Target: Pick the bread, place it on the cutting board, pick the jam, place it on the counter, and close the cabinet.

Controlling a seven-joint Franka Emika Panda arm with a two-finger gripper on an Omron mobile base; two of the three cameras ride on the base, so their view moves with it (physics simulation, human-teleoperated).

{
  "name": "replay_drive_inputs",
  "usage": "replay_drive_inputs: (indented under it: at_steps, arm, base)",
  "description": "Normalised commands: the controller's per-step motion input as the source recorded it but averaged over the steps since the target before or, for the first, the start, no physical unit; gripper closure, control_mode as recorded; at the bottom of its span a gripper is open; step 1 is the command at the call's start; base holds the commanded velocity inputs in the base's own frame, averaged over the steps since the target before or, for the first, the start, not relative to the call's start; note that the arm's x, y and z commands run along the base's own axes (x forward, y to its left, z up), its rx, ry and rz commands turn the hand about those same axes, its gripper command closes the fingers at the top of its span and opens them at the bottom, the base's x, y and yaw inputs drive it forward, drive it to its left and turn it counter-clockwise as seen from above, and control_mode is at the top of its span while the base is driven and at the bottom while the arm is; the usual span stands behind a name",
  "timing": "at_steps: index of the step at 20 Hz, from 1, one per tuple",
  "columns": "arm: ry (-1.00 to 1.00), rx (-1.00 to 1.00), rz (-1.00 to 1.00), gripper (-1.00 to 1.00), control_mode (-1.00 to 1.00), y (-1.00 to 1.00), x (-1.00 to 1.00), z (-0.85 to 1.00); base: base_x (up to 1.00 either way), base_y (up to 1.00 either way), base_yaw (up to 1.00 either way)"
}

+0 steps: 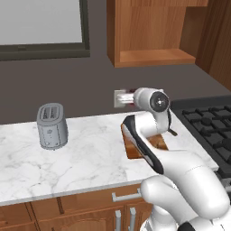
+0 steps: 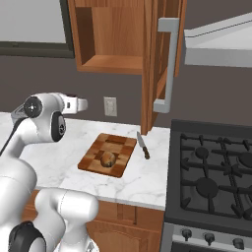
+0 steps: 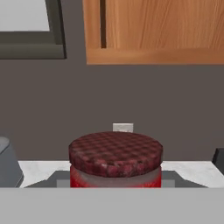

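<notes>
Jam (image 3: 115, 159) held in gripper (image 3: 115, 183), arm bent, hand level above counter (image 1: 81, 158).

Small round golden-brown bread bun (image 2: 107, 159): one, on the board.
Rectangular checkered wooden cutting board with a darker rim (image 2: 96, 149): one.
Small red cylindrical jam jar with a dark red checked lid (image 3: 115, 160): one.
Long white marble counter with grey veins (image 1: 90, 153): one.
Wall-mounted medium-brown wooden cabinet with a long vertical silver bar handle (image 2: 129, 34): one, door open.
Grey two-slot metal toaster (image 1: 52, 126): one.
Dark-handled kitchen knife with a silver blade (image 2: 143, 145): one.
White rectangular wall outlet plate (image 2: 110, 106): one.
Black gas stove with cast grates (image 2: 211, 174): one; round burners visible: four.
</notes>
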Motion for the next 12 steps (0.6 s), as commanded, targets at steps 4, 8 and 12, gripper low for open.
replay_drive_inputs:
  at_steps: [4,8,12]
  arm:
    - [0.02,0.0,0.0,1.0,-1.0,0.31,0.0,-0.31]
    - [0.01,0.0,0.0,1.0,-1.0,0.29,0.0,-0.32]
    - [0.01,0.0,0.0,1.0,-1.0,0.21,0.0,-0.28]
  base:
    - [0.0,0.0,0.0]
    - [0.0,0.0,0.0]
    - [0.0,0.0,0.0]
